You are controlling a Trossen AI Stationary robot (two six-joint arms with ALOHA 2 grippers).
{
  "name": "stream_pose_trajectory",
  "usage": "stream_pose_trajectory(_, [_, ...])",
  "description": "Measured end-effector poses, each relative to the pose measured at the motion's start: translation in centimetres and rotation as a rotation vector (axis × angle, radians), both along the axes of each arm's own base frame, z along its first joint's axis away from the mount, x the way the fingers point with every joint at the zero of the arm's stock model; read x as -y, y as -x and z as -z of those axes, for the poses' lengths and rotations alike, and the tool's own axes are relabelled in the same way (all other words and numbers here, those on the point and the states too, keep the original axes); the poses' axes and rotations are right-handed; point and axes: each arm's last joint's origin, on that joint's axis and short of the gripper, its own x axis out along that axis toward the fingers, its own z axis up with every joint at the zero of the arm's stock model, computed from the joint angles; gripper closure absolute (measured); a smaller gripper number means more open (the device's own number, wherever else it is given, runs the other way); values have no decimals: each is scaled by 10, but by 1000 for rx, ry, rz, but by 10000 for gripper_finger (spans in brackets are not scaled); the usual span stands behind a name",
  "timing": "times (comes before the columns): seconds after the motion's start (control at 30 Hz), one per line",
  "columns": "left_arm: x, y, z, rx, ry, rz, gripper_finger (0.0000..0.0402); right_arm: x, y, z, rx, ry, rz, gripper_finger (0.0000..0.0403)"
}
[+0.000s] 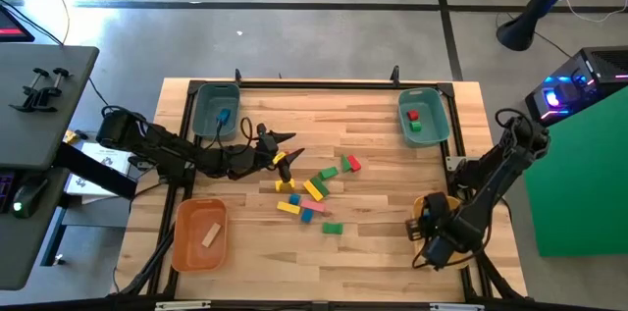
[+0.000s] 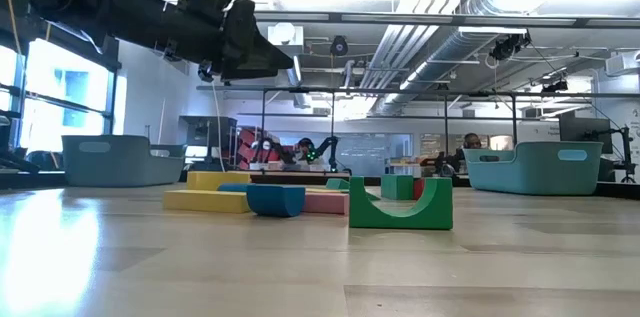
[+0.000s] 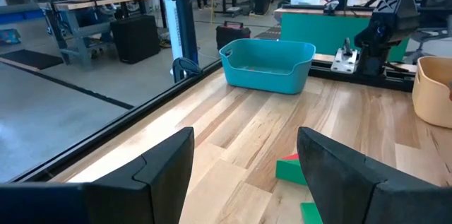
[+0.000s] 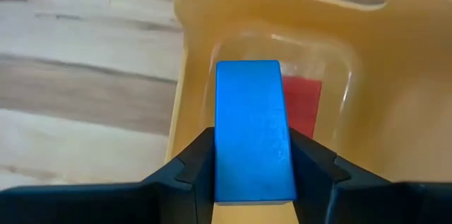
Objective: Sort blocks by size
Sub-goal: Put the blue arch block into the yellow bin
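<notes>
Spread wide and gripping nothing, the left gripper (image 1: 285,146) hung above the middle of the wooden table (image 1: 373,169), just beside the scattered blocks (image 1: 316,191), while the right gripper (image 4: 251,159) was clamped on a blue block (image 4: 252,131) directly over the yellow bin (image 4: 367,54) at the table's right front corner. A red block (image 4: 302,97) lay on that bin's floor, partly behind the blue one. Two teal bins stood at the far corners: the left one (image 1: 215,110) held a blue piece, the right one (image 1: 423,117) a red and a green piece. An orange bin (image 1: 199,233) at the left front corner held a natural wood block. In the low view, a green arch (image 2: 400,204) stood nearest the camera, with yellow, blue and pink pieces beside it.
</notes>
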Motion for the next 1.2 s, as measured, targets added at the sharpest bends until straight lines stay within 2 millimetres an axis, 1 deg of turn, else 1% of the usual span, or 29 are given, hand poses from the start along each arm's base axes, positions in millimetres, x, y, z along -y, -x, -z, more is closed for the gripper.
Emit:
stream_pose_trajectory(0.1, [0,0,0,0,0,0,165,2,0,0,-4,18,5,274])
stream_pose_trajectory(0.27, [0,0,0,0,0,1,165,2,-1,2,-10,33,10,245])
stream_pose_trajectory(0.33, [0,0,0,1,0,0,165,1,-1,4,-19,45,8,242])
stream_pose_trajectory(0.57, [0,0,0,3,1,0,165,-2,-3,10,-31,59,1,255])
stream_pose_trajectory(0.77, [0,0,0,6,1,0,165,-2,-4,10,-27,61,-13,251])
stream_pose_trajectory(0.9, [0,0,0,6,1,0,165,-3,-8,10,65,89,-43,253])
stream_pose_trajectory(0.97, [0,0,0,6,1,0,165,-3,-9,10,81,91,-45,253])
stream_pose_trajectory(1.2, [0,0,0,5,1,0,165,-5,-7,11,26,44,-31,253])
